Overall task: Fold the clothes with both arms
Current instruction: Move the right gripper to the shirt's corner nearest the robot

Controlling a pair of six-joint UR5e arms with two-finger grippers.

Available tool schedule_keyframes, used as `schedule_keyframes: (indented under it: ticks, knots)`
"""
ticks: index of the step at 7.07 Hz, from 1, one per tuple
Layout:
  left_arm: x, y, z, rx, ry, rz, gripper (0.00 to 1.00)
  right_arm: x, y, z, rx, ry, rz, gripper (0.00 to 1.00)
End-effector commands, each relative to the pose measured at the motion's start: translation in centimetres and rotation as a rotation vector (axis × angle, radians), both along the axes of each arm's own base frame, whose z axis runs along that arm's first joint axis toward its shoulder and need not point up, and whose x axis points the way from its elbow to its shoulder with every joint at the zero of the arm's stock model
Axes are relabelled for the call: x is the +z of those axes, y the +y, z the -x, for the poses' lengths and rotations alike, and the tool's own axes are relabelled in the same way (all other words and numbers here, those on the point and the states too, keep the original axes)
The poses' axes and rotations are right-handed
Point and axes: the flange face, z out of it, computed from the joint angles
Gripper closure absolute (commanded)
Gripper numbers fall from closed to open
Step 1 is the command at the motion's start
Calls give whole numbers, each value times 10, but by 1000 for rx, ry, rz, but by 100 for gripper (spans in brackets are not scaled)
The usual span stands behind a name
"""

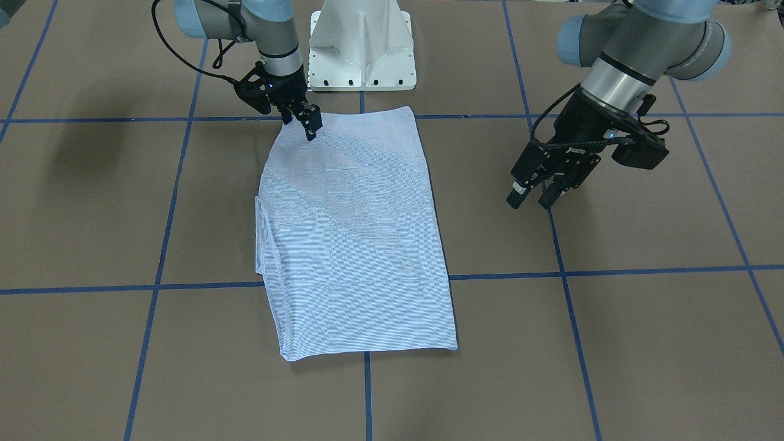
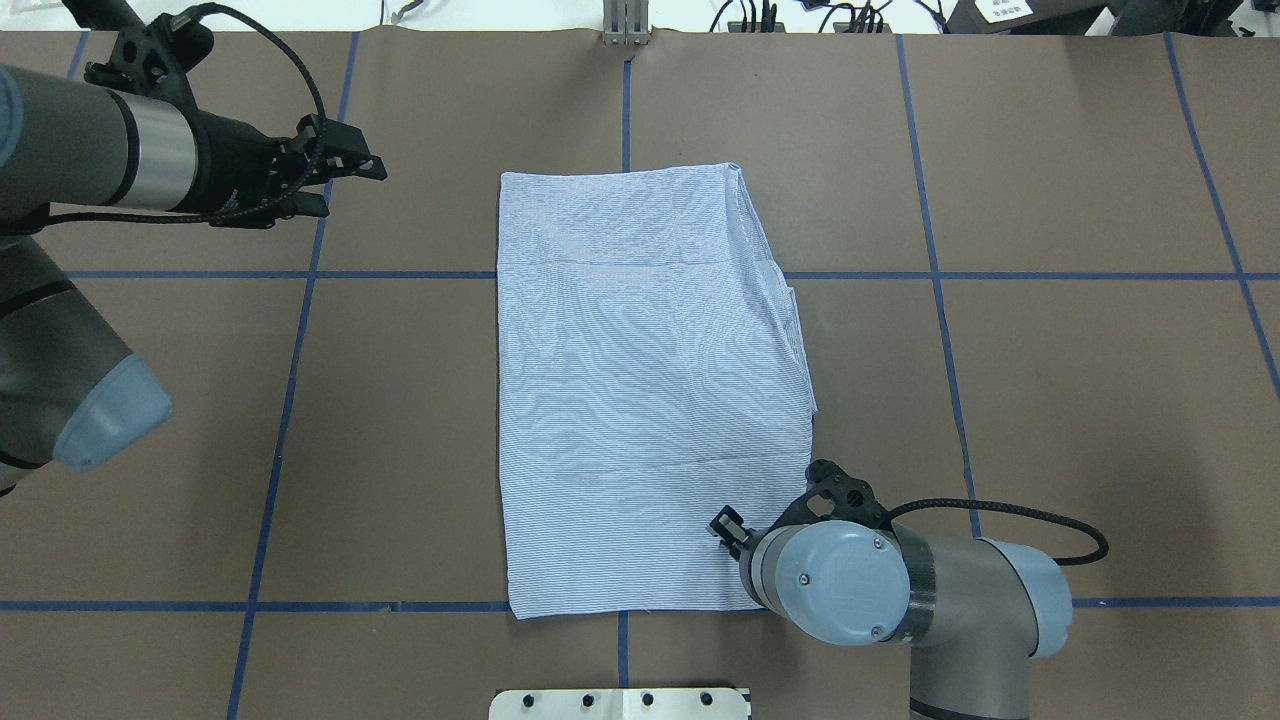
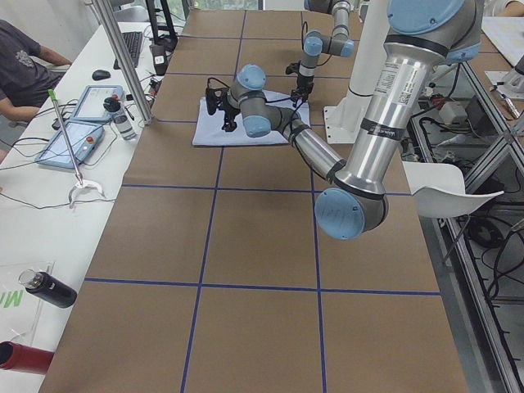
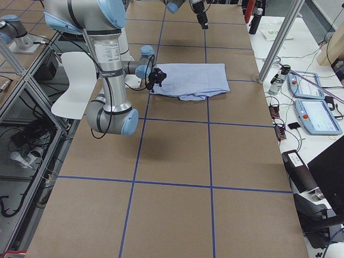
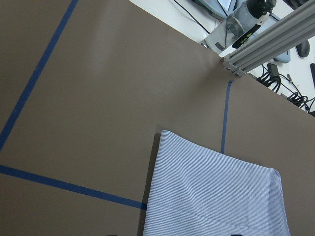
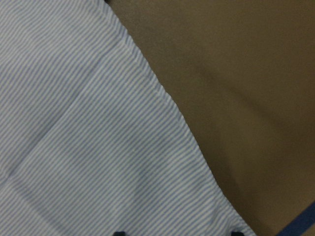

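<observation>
The light blue-and-white striped shirt [image 1: 355,239] lies folded into a long flat rectangle in the middle of the brown table; it also shows in the overhead view [image 2: 640,390]. My right gripper [image 1: 311,130] hangs low over the shirt's corner nearest the robot base, on my right side [image 2: 728,528]. In the right wrist view its fingertips [image 6: 118,232] stand apart over the shirt's edge [image 6: 98,147], holding nothing. My left gripper [image 1: 531,199] is open and empty, above bare table well to the left of the shirt [image 2: 345,185]. The left wrist view shows the shirt's far end [image 5: 216,196].
The white pedestal base [image 1: 361,46] stands just behind the shirt's near end. Blue tape lines [image 2: 290,330] grid the table. An aluminium post [image 2: 625,20] stands at the far edge. A side table with tablets [image 3: 78,123] and bottles runs beyond it, with a person [image 3: 24,65] seated.
</observation>
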Motion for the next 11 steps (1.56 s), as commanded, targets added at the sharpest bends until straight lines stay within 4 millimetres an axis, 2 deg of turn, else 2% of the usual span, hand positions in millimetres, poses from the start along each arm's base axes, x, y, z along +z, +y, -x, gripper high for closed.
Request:
schedule_keyframes:
  ticks: [1, 5, 6, 7, 8, 9, 10, 11]
  knots:
    - [-5, 3, 2, 0, -4, 4, 19, 1, 1, 1, -2, 2, 1, 100]
    - [-7, 3, 4, -2, -2, 2, 19, -3, 2, -2, -7, -12, -1, 100]
    - [-7, 5, 4, -4, -1, 10, 19, -18, 2, -11, -6, -53, -6, 100]
    - [-1, 6, 4, -36, 1, 39, 18, -21, 2, -13, -6, -59, -8, 100]
    - [-7, 18, -7, -83, 63, 118, 19, -20, 1, -13, -7, -58, -7, 100]
    - [1, 63, -41, -92, 87, 183, 19, -21, 2, -14, -8, -59, -7, 100]
    - [-1, 106, -74, -115, 117, 230, 20, -20, 2, -15, -10, -59, -7, 100]
    - [18, 146, -106, -116, 109, 300, 20, -15, 2, -16, -10, -50, -7, 100]
